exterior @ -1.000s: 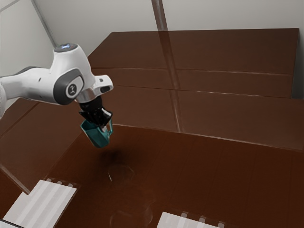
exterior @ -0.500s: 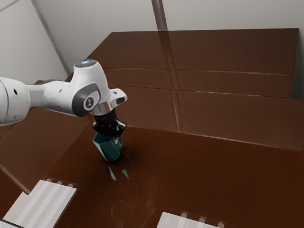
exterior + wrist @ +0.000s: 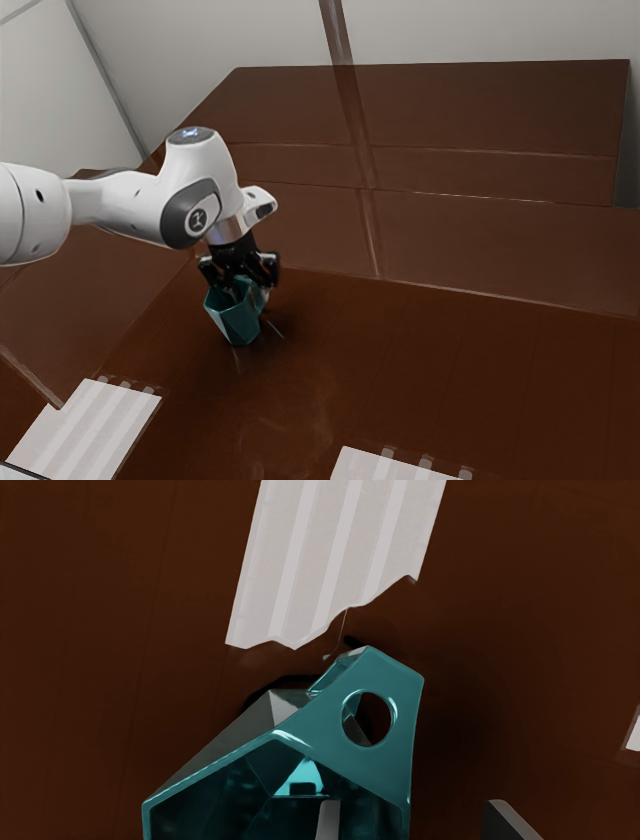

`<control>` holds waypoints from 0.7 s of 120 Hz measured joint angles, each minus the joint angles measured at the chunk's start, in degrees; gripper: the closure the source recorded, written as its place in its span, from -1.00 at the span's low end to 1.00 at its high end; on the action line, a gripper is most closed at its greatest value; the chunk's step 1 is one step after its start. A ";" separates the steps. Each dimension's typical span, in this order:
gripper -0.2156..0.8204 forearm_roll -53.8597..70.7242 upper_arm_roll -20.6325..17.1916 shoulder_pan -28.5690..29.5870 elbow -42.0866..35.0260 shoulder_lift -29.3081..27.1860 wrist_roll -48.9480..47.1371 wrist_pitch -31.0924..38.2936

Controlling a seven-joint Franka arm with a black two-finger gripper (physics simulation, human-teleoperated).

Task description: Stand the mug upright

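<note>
seen directly below the pincer (image 3: 248, 288), close under it: the mug (image 3: 236, 322), teal and angular, mouth upward and base down at the desk (image 3: 450, 380). looks close to upright, perhaps leaning slightly; cannot tell whether resting fully flat on its base. in the wrist view, set partly between the two sides of the open pincer (image 3: 419, 825), with one finger (image 3: 328, 825) across the mug's mouth and the other finger (image 3: 511, 825) outside, beyond the wall and apart from it. not gripped between the two, then. also near the pincer, jutting from the rim: the handle (image 3: 392, 680), broad and flat, pierced by a round hole.

coming in from the exterior view's left, the arm (image 3: 120, 205), roughly level along the forearm, then bent at the wrist (image 3: 195, 205) and pointing down through the hand to the mug, low over the desk.

past the handle in the wrist view, a pale striped panel (image 3: 340, 555). at the exterior view's lower left, another view of such stripes on a white panel (image 3: 85, 430); cannot tell whether the same one.
</note>
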 joint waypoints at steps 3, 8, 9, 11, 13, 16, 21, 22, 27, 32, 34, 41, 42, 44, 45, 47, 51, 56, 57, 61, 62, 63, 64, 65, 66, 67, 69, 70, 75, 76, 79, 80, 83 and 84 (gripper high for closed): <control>0.02 0.00 -0.01 -0.07 0.00 -0.39 -0.19 -0.06; -0.09 0.01 -0.12 -0.09 0.00 -1.12 -0.48 -0.16; -0.10 0.01 -0.15 -0.08 0.02 -1.29 -0.53 -0.23; -0.14 0.01 -0.23 -0.04 0.08 -1.62 -0.64 -0.38; -0.17 0.01 -0.28 -0.04 0.14 -1.97 -0.74 -0.55; -0.22 0.00 -0.33 -0.07 0.25 -2.48 -0.88 -0.83; -0.28 0.00 -0.38 -0.12 0.44 -3.38 -1.11 -1.41; -0.30 -0.01 -0.38 -0.13 0.48 -3.56 -1.15 -1.52; -0.35 -0.05 -0.38 -0.15 1.00 -4.59 -1.36 -2.01; -0.39 -0.06 -0.39 -0.07 1.82 -5.45 -1.55 -2.43; -0.40 -0.05 -0.39 -0.04 2.29 -5.63 -1.59 -2.57; -0.45 0.00 -0.38 0.07 4.20 -5.83 -1.16 -3.03; -0.45 0.00 -0.38 0.09 4.50 -5.83 -1.03 -3.10; -0.46 0.01 -0.38 0.11 5.09 -5.82 -0.77 -3.27; -0.47 0.02 -0.38 0.12 5.43 -5.81 -0.63 -3.39; -0.48 0.04 -0.38 0.13 6.02 -5.79 -0.38 -3.64; -0.49 0.10 -0.38 0.15 7.24 -5.75 0.11 -4.29; -0.51 0.49 -0.37 0.14 8.99 -5.69 0.69 -5.30; -0.51 0.64 -0.37 0.14 9.45 -5.65 0.80 -5.56; -0.52 1.21 -0.40 0.14 11.15 -5.52 1.24 -6.63; -0.52 1.33 -0.41 0.15 11.59 -5.48 1.35 -6.92; -0.53 1.45 -0.41 0.15 11.97 -5.45 1.45 -7.20; -0.53 1.56 -0.42 0.14 12.34 -5.41 1.55 -7.48; -0.53 1.66 -0.43 0.14 12.75 -5.37 1.65 -7.77; -0.53 1.75 -0.43 0.14 13.12 -5.34 1.75 -8.05; -0.53 1.83 -0.44 0.14 13.45 -5.32 1.85 -8.32; -0.54 2.00 -0.59 0.27 14.20 -5.25 2.04 -8.89; -0.54 2.07 -0.71 0.36 14.58 -5.22 2.13 -9.17; -0.55 2.38 -1.14 0.46 16.89 -4.92 2.57 -10.77; -0.55 2.43 -1.19 0.43 17.36 -4.85 2.66 -11.11; -0.55 2.57 -1.31 0.29 18.91 -4.64 2.91 -12.20; -0.55 2.60 -1.34 0.24 19.40 -4.58 2.99 -12.56; -0.56 2.71 -1.41 0.08 20.79 -4.40 3.23 -13.68; -0.56 2.74 -1.42 0.03 21.22 -4.36 3.30 -14.05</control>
